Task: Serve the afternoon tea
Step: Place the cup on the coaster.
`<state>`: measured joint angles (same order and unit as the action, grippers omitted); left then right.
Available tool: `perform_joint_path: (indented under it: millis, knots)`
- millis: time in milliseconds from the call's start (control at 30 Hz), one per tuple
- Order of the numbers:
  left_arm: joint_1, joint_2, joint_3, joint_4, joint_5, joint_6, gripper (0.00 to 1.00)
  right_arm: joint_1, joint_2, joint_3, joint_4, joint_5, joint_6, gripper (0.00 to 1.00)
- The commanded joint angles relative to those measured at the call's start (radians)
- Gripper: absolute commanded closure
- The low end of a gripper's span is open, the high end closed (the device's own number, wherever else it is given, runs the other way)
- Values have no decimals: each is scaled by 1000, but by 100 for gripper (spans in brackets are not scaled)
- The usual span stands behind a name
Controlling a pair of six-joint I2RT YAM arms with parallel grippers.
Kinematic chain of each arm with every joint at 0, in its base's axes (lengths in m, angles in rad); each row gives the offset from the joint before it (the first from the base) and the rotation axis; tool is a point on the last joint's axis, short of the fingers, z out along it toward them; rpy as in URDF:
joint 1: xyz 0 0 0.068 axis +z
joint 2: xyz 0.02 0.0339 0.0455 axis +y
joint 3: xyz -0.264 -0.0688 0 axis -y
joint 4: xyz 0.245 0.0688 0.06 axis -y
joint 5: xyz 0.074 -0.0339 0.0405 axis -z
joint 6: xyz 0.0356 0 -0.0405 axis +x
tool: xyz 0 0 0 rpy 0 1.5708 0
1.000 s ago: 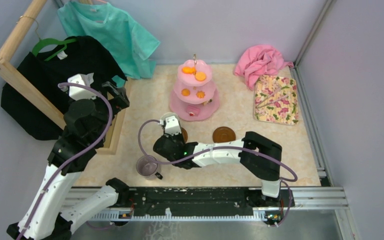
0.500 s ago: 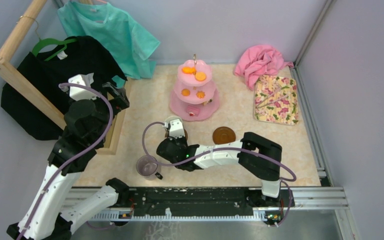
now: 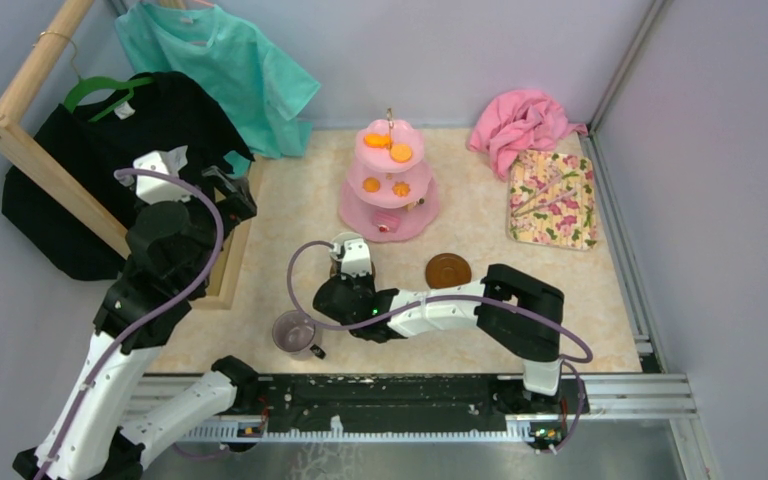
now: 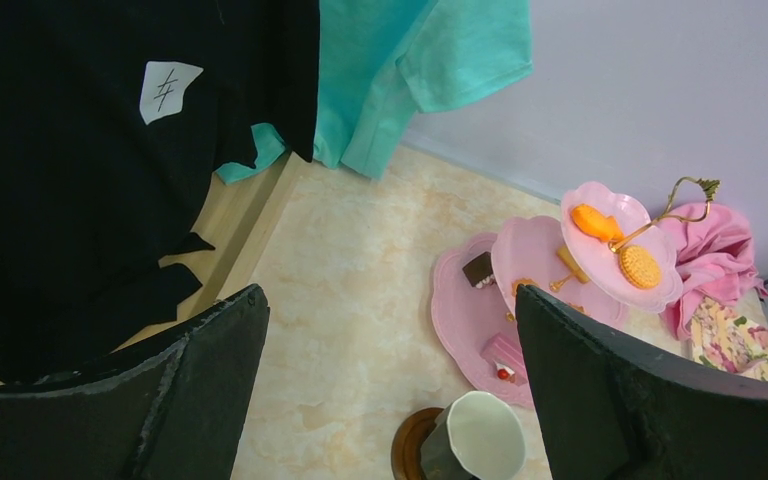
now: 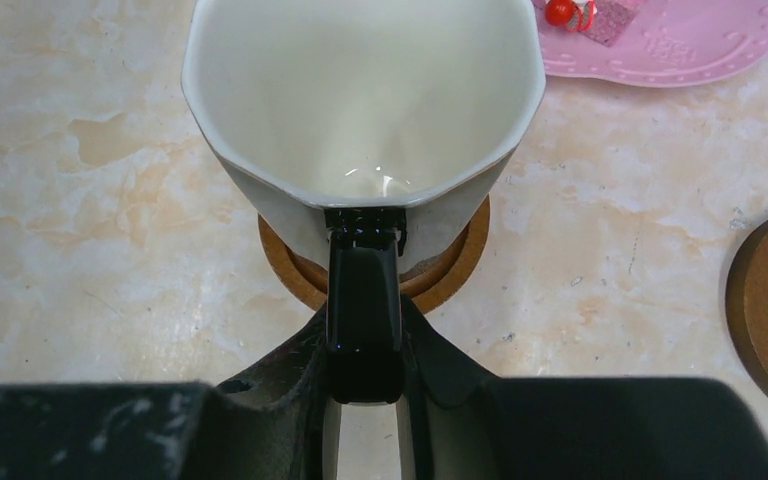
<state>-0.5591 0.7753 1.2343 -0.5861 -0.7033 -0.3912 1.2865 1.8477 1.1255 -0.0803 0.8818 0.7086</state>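
My right gripper (image 5: 365, 335) is shut on the black handle (image 5: 363, 290) of the white mug (image 5: 360, 90). The mug is directly over a brown saucer (image 5: 465, 262); whether it rests on it I cannot tell. In the left wrist view the mug (image 4: 480, 440) leans a little on that saucer (image 4: 408, 455). From above, the right gripper (image 3: 348, 268) covers most of the mug. A second saucer (image 3: 448, 269) lies bare to its right, and the grey-purple mug (image 3: 293, 331) stands near the front edge. The pink cake stand (image 3: 388, 185) holds small snacks. My left gripper (image 4: 390, 300) hangs open and empty, high at the left (image 3: 230, 192).
A pink cloth (image 3: 520, 120) and a floral mat (image 3: 552, 198) lie at the back right. A wooden rack (image 3: 40, 165) with a black shirt (image 3: 80, 180) and a teal shirt (image 3: 225, 60) stands along the left side, close to the left arm.
My right gripper carried the white mug a little nearer and to the right, until it covered the left saucer. The left arm has stayed where it was.
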Motion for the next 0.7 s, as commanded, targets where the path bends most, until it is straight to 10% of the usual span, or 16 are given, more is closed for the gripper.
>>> perform_joint_path:
  millis: [0, 267, 667]
  knots:
    - [3, -12, -10, -19, -13, -8, 2, 9, 15, 20, -10, 1, 42, 70]
    - [4, -24, -12, -25, -11, -24, 1, 21, 4, 27, -44, -9, 48, 37]
    - [4, -35, -5, -8, -26, -43, 1, 25, -47, 74, -86, -8, -48, 34]
